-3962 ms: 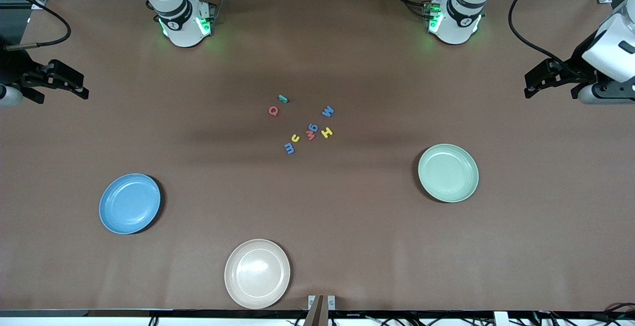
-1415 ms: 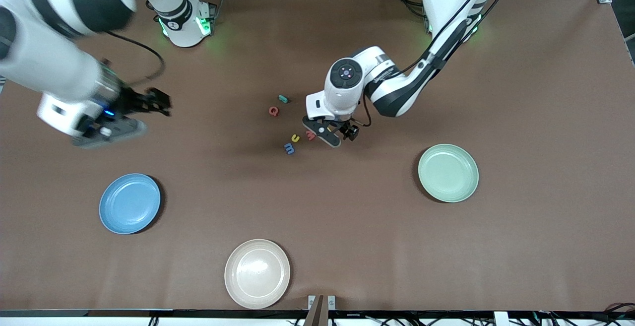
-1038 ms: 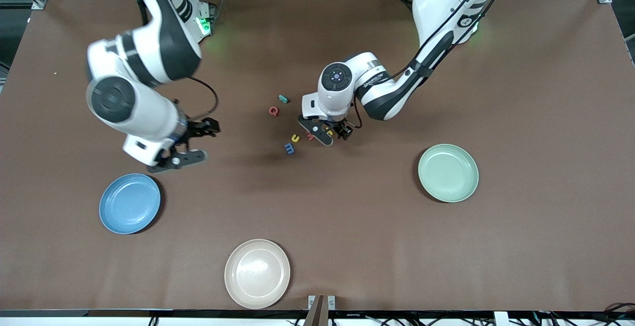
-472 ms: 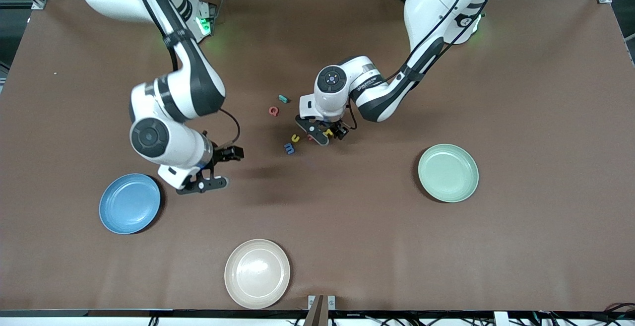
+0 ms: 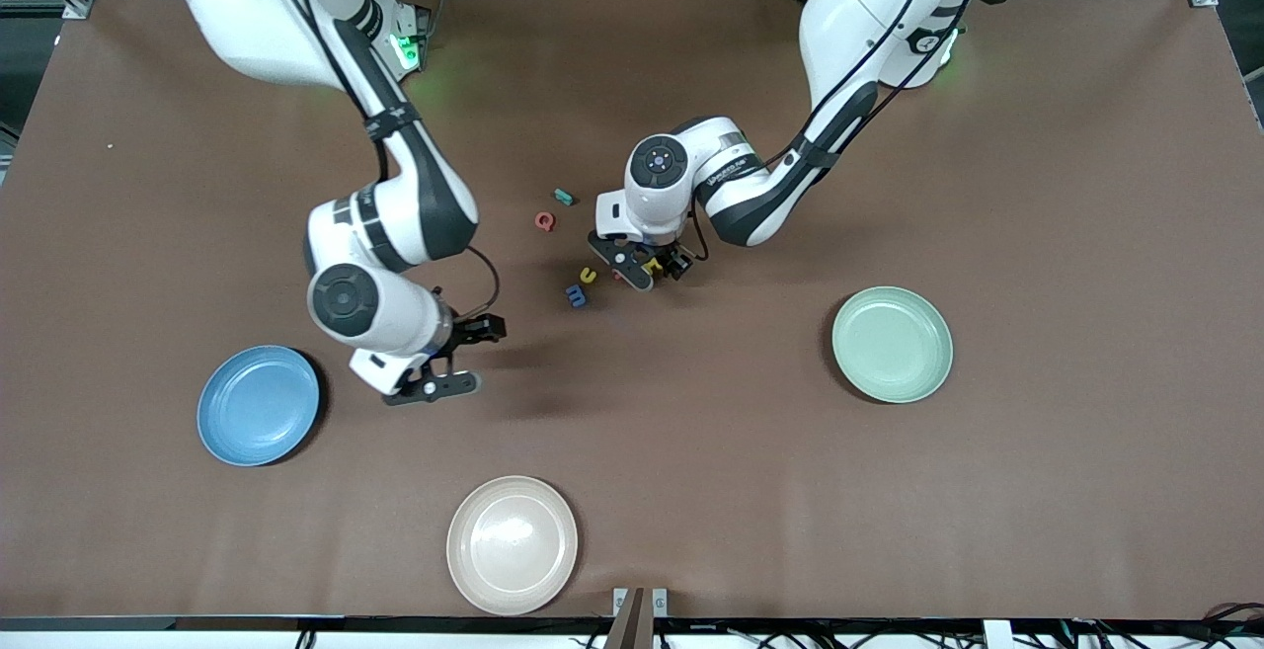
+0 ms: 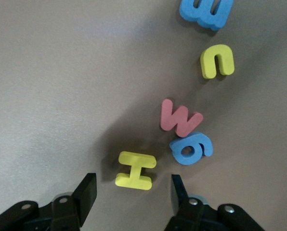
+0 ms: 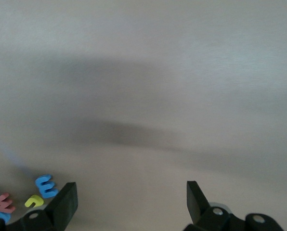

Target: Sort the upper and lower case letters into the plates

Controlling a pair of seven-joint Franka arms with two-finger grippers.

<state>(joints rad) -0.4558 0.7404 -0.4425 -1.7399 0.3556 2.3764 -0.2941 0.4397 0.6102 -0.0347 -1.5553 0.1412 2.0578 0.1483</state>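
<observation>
Left gripper is low over the letter cluster mid-table, fingers spread either side of the yellow H, not touching it, so nothing is gripped. Just beside the H sit the blue g and red w, touching each other; past them the yellow u and blue m, the m nearest the front camera of the group. The red Q and a teal letter lie apart from the cluster, toward the right arm's end and farther from the camera. Right gripper hangs over bare table between the cluster and the blue plate, fingers wide apart and empty. Pale green plate sits toward the left arm's end, and both plates hold no letters. Cream plate lies nearest the camera.
</observation>
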